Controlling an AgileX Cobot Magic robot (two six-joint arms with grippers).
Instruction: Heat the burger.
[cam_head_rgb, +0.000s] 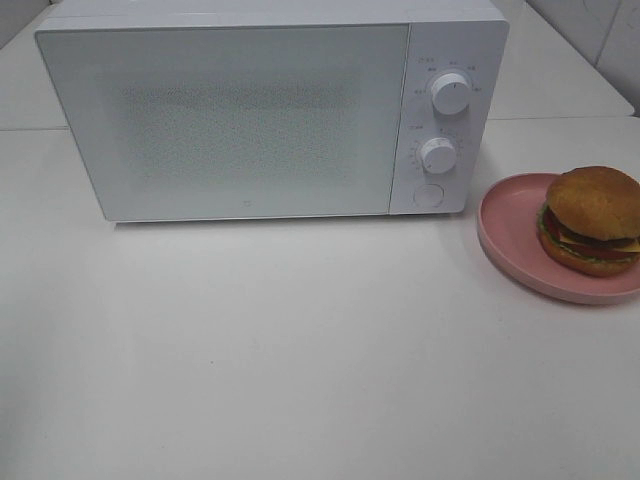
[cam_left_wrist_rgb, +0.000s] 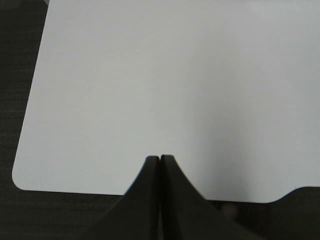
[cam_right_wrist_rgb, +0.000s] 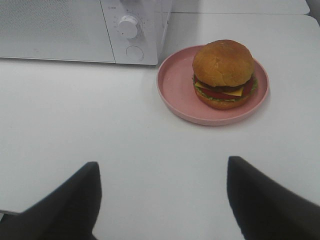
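- We see the left gripper (cam_left_wrist_rgb: 160, 159) with its two dark fingers pressed together, tips touching and nothing between them; it hangs above the near edge of the white table (cam_left_wrist_rgb: 175, 90), close to a rounded corner.
- We see the right gripper (cam_right_wrist_rgb: 162, 172) spread wide, its dark fingers (cam_right_wrist_rgb: 75, 200) well apart and empty, above bare tabletop.
- Beyond the right gripper, the burger (cam_right_wrist_rgb: 223, 74) sits upright on the pink plate (cam_right_wrist_rgb: 175, 82), apart from both fingers. Its golden-brown bun tops layers of yellow cheese, red tomato, green lettuce and a dark patty.
- In the high view the burger (cam_head_rgb: 592, 220) lies toward the plate's right side, and the plate (cam_head_rgb: 505, 225) rests on the table at the far right, partly cut by the frame edge.
- Just beside the plate stands the white microwave (cam_head_rgb: 260, 110), its door shut, with two dials (cam_head_rgb: 450, 93) and a round button (cam_head_rgb: 428, 195) on the panel facing the plate's side.
- Neither gripper shows in the high view.
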